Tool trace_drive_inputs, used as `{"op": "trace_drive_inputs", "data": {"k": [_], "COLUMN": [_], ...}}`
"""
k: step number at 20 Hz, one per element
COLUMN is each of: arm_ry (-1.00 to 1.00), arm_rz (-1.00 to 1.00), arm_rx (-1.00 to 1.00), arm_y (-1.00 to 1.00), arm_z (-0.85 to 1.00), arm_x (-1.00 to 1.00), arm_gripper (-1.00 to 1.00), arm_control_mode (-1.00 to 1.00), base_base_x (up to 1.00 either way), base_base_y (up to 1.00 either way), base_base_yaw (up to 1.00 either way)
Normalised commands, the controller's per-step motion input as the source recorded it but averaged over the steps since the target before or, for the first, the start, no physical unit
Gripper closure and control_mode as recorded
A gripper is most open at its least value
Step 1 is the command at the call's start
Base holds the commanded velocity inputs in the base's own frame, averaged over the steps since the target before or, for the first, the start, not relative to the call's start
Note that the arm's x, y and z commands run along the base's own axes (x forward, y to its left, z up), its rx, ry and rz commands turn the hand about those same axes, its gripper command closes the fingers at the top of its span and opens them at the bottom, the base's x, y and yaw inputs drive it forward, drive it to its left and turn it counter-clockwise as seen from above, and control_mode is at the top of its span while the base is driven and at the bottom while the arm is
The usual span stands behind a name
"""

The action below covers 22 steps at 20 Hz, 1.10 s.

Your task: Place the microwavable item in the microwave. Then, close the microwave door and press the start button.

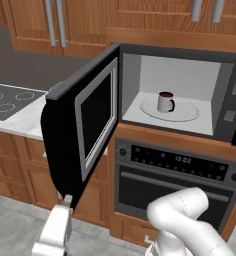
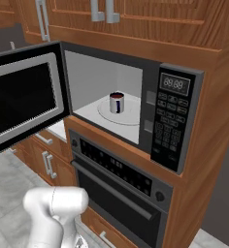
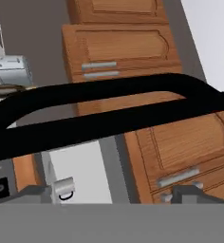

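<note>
The mug (image 1: 165, 102) is seen standing on the turntable (image 1: 186, 114) inside the microwave (image 1: 225, 107). The microwave door (image 1: 80, 130) is swung out to the left. The oven (image 1: 175, 185) is set directly below, the cooktop (image 1: 10, 100) on the counter (image 1: 27, 120) further left.

The microwave (image 2: 136, 104) has a small display at the top of its control strip showing pale digits that look like 88:88. The oven (image 1: 177, 182) below the microwave has a dim clock readout on its panel, too blurred to read. The keypad markings are illegible.
</note>
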Motion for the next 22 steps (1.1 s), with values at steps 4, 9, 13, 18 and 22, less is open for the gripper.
{"op": "trace_drive_inputs", "data": {"k": [4,9,13,18,22], "arm_ry": [0.25,0.28,0.25,0.28,0.1], "arm_rz": [0.0,-0.05,-0.05,-0.04,0.0], "arm_rx": [-0.18,-0.11,-0.09,-0.08,-0.01], "arm_y": [1.0,1.0,0.76,0.26,-0.22], "arm_z": [-0.34,-0.25,-0.37,-0.71,-0.46], "arm_x": [0.6,1.0,1.0,1.0,0.69], "arm_gripper": [-1.0,-1.0,-1.0,-1.0,-1.0], "arm_control_mode": [-1.0,-1.0,-1.0,-1.0,-1.0], "base_base_x": [0.0,0.0,0.0,0.0,0.0], "base_base_y": [0.0,0.0,0.0,0.0,0.0], "base_base_yaw": [0.0,0.0,0.0,0.0,0.0]}}
